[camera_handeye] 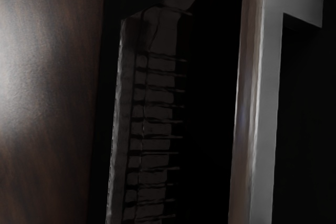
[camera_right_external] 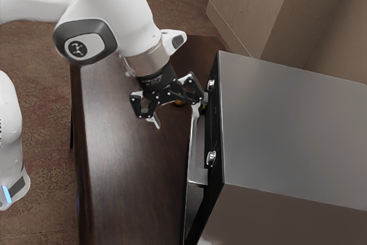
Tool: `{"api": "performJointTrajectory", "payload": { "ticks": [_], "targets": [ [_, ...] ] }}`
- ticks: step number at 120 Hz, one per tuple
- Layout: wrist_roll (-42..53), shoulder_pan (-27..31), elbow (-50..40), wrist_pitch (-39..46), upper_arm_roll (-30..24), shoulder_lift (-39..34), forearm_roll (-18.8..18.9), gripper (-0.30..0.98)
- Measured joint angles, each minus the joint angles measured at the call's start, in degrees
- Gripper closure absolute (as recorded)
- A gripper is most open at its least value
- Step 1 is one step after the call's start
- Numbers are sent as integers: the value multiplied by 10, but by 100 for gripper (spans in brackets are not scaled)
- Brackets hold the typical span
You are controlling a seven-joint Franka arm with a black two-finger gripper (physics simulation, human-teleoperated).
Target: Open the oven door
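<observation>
My gripper (camera_right_external: 176,117) is open over the wooden table, its two fingers spread wide. One finger hangs over the wood, while the other is close beside the far end of the oven door handle (camera_right_external: 195,147); contact between them cannot be made out. The silver oven (camera_right_external: 292,124) fills the exterior view's right side, with the handle along its front. In the wrist view the metal handle (camera_handeye: 257,103) runs lengthwise beside a dark panel with rack-like lines (camera_handeye: 155,114). Whether the door stands slightly ajar is hard to tell.
Two round knobs, one of them this knob (camera_right_external: 211,158), stick out from the oven front. The table (camera_right_external: 126,176) extends in front of the oven. A small orange-yellow item (camera_right_external: 179,103) lies behind the gripper. Walls rise behind the oven.
</observation>
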Motion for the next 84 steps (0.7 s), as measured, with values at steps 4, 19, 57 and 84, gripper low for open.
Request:
{"api": "performJointTrajectory", "payload": {
  "ticks": [4,19,57,84],
  "targets": [
    [2,1,0,0,0,1,0,0],
    [8,5,-1,0,-1,4,-6,0],
    [19,8,-11,1,-1,11,-20,0],
    [24,13,-12,0,-1,17,-23,0]
  ]
}}
